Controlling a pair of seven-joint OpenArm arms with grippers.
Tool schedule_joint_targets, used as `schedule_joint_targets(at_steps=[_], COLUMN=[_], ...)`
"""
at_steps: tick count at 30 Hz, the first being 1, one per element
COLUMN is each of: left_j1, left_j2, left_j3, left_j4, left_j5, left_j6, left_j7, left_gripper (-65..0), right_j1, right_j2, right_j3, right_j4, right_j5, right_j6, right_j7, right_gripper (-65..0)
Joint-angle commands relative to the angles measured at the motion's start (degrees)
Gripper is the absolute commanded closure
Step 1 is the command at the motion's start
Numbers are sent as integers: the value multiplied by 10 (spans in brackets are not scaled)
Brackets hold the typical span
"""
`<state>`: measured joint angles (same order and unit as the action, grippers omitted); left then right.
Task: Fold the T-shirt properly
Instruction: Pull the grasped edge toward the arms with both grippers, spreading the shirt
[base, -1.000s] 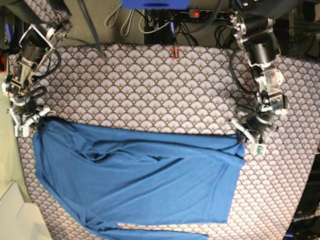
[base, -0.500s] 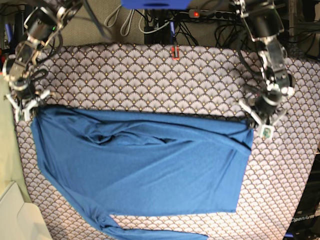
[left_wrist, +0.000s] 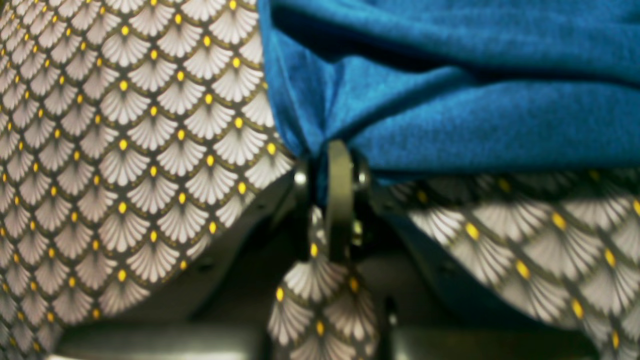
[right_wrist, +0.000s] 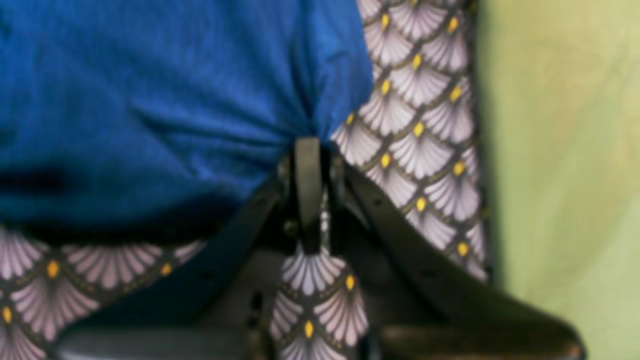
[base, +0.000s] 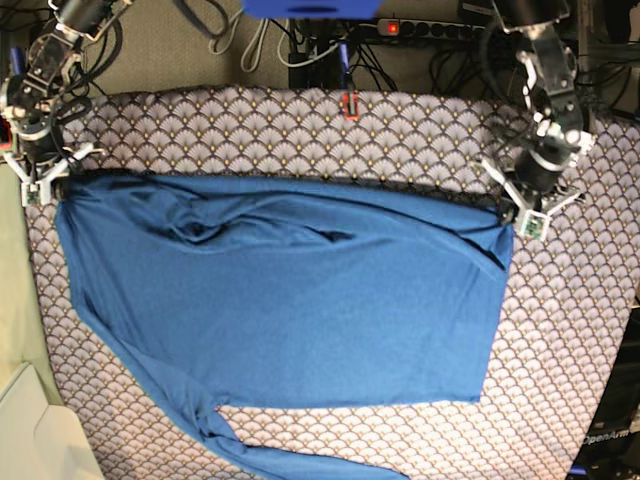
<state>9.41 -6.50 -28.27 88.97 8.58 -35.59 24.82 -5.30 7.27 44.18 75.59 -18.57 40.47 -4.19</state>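
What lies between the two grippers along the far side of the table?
In the base view, the T-shirt's upper edge spans between the right gripper and the left gripper, each shut on a corner, over the scallop-patterned table cloth.

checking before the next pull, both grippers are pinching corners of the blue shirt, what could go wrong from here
1. The left gripper and right gripper each pinch only a small bunched corner of the plain medium-blue knit T-shirt; a hard pull might slip one free.
2. Folds and wrinkles sit near the upper edge, likely to get folded in.
3. A long sleeve trails off the near edge of the grey-white scallop-patterned table cloth and could drag.
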Motion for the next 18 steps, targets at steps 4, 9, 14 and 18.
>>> schedule_joint_targets(at_steps=[4,9,14,18], left_j1=[-2,-2,17,44], left_j2=[-1,-1,-2,-3], left_j3=[-29,-65,-82,-83], left_j4=[39,72,76,77], left_j5=[-5,-5,-4,-4], left_j6=[-29,-44,-44,-44], left_j7=[44,98,99,96], left_gripper=[-4,-4,-4,-4], right_j1=[-11,-37,-56,-72], right_j2=[9,9,9,9], right_j3=[6,6,7,8], right_j4=[11,13,13,16], right_j5=[9,55,65,76], right_j6=[-5,-5,-5,-5], right_j7=[12,12,12,13], right_gripper=[0,0,0,0])
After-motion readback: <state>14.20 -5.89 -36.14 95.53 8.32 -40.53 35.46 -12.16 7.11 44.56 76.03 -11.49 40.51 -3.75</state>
